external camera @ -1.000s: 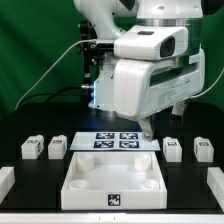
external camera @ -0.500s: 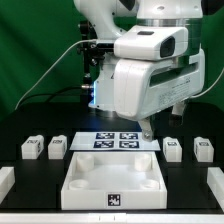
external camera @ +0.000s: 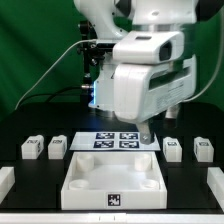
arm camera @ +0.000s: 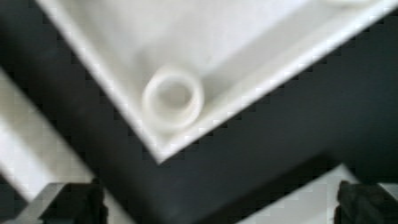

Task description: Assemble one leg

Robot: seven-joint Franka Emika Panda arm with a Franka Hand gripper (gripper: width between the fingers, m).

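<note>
White tray [external camera: 85, 192] lies in front; my gripper [external camera: 147, 131] hangs near one of its corners. Only the exterior view shows the 4 legs, 2 on each side, the nearest leg [external camera: 172, 148] untouched. Only the wrist view shows my fingers [arm camera: 64, 200] spread and empty above a tray corner's round hole [arm camera: 169, 95].

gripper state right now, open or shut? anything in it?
Open, empty. In the wrist view the gripper has its fingertips wide apart, with nothing held between them.
</note>
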